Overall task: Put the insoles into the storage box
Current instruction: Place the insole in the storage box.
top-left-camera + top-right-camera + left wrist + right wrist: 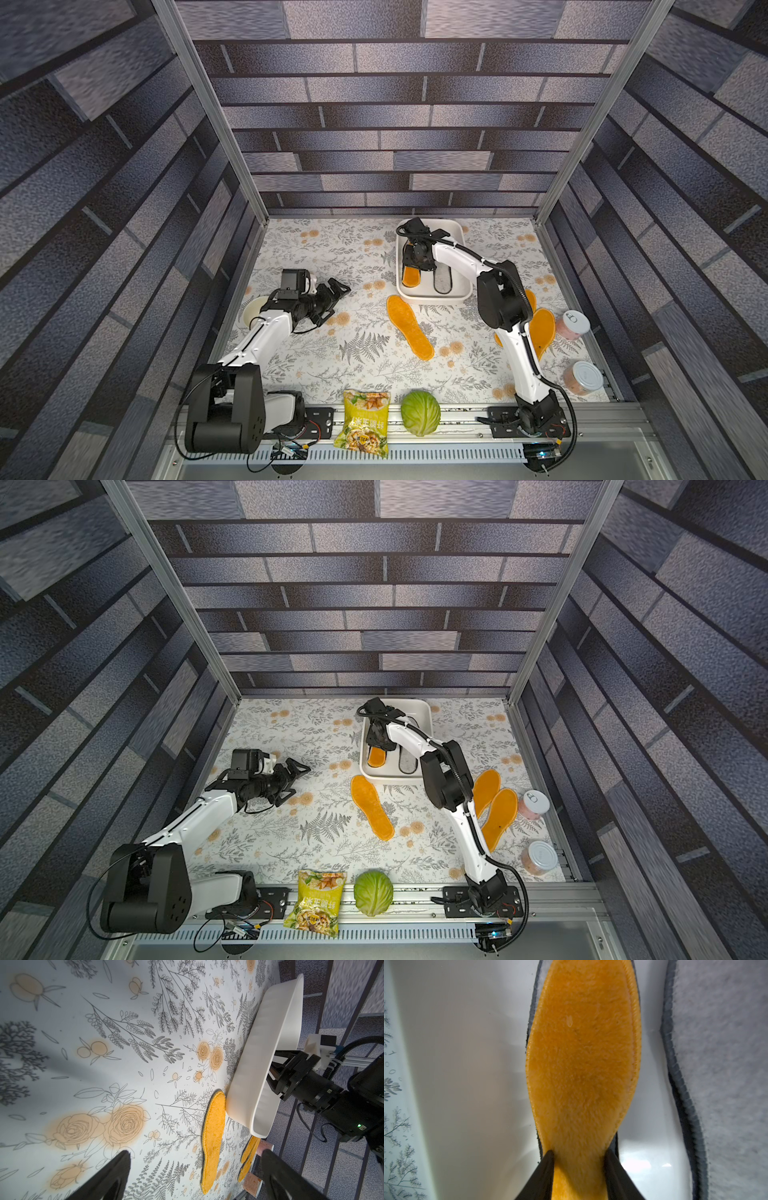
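**Item 1 – storage box**: white tub, just right of centre in both top views, at the far edge of the floral tablecloth.

**Contents:**
- 1 orange insole in the box, on the tub's left side. The edges of other pads show beneath it.
- 1 grey insole, dark-edged, just beside it on the right.

**Insoles outside the box – 3, all orange:**
- 1 lone orange insole, flat on the cloth at frame centre. Its upper end lies just beside the tub's near left corner.
- 2 paired orange insoles, side by side at centre right and partly hidden behind the right arm.

**Right gripper**: lowered into the tub.
- Its 2 fingers stand apart on either side of the narrow middle of the orange insole in the box, touching its edges.
- Whether they press it cannot be told.

**Left gripper**: left of centre, well apart from the tub, jaws spread wide with nothing between them.

**Other stock:**
- Cream bowl, partly behind the left arm.
- Snack bag and cabbage, at lower centre.
- 2 jars, at the right edge.
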Controlling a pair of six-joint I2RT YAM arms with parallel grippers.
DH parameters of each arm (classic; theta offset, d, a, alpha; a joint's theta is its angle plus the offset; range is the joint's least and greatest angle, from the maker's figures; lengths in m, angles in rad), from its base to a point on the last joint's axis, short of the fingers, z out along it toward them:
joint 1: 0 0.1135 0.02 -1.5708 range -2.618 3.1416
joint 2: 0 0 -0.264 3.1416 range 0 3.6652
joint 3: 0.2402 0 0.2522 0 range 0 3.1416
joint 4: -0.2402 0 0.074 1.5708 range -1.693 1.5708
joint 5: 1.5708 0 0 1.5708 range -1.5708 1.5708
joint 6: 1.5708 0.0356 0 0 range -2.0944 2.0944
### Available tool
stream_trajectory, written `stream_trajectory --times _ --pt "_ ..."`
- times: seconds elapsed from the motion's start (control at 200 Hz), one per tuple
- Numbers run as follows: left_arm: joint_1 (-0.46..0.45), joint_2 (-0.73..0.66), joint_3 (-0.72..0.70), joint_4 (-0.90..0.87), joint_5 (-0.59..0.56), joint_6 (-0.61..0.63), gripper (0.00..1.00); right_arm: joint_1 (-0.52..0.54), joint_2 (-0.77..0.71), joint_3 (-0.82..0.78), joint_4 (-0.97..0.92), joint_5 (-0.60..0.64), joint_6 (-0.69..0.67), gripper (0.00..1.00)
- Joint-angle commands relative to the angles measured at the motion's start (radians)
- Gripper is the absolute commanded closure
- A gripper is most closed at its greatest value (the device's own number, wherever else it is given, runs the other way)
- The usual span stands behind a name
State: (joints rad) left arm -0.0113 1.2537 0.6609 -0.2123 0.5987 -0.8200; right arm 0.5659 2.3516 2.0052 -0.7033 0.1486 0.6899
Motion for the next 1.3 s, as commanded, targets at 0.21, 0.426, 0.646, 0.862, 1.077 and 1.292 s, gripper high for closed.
stream_trajectory --times 0.21,0.426,0.646,0.862,1.077,1.292 --pt "0.010 -0.013 0.002 0.010 0.007 -0.004 0.00 -0.009 -0.081 -0.023 -0.023 0.037 -0.034 0.43" --pt "0.009 -0.007 0.003 0.013 0.012 -0.004 0.00 -0.012 -0.115 -0.026 -0.035 0.029 -0.058 0.36" --pt "0.009 -0.001 0.008 0.016 0.015 -0.004 0.00 -0.016 -0.179 -0.037 -0.051 0.015 -0.113 0.33" --pt "0.005 0.005 0.011 0.016 0.018 -0.002 0.00 -0.017 -0.301 -0.126 -0.033 -0.028 -0.198 0.29" --pt "-0.007 0.022 0.023 0.027 0.015 -0.010 0.00 -0.016 -0.525 -0.348 0.001 -0.015 -0.182 0.21" --pt "-0.024 0.046 0.040 0.029 0.013 -0.010 0.00 -0.017 -0.706 -0.573 0.023 -0.144 -0.271 0.20"
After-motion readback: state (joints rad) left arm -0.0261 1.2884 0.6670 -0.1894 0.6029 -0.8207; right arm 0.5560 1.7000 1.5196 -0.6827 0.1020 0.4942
